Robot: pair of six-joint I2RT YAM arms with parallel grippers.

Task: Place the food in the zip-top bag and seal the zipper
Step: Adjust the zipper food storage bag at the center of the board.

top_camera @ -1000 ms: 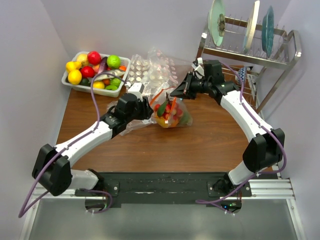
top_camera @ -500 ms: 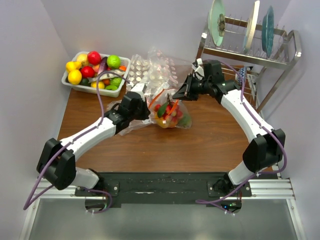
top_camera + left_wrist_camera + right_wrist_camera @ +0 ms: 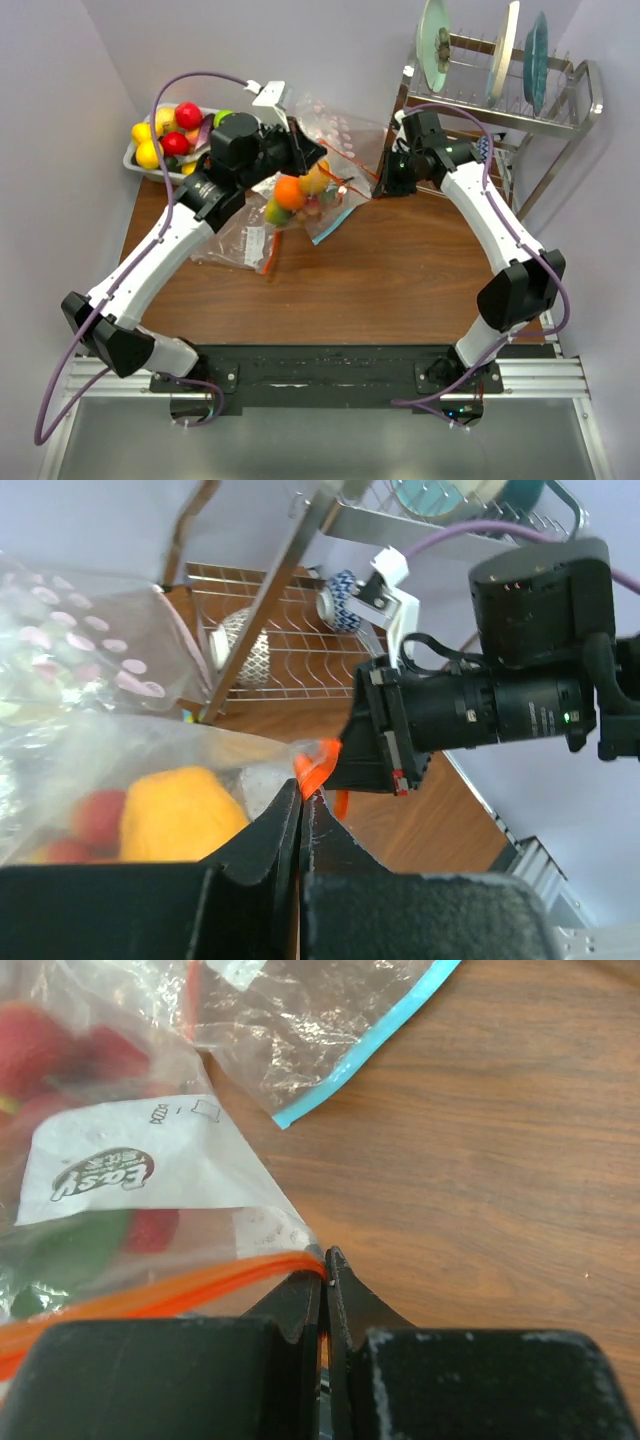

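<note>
Mostly illegible white label point(image 3: 150, 1170), zip-top bag point(image 3: 95, 1252), orange zipper point(image 3: 150, 1297) pinched

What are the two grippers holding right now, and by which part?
The left gripper and right gripper each pinch the zip-top bag by its orange-red zipper strip, the right at the strip's end.

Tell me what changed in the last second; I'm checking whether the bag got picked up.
The left gripper closed on the zipper and swung up, lifting the zip-top bag off the table. The right gripper stayed shut on the zipper's other end, shifting only slightly. Tray and dish rack stayed put.
</note>
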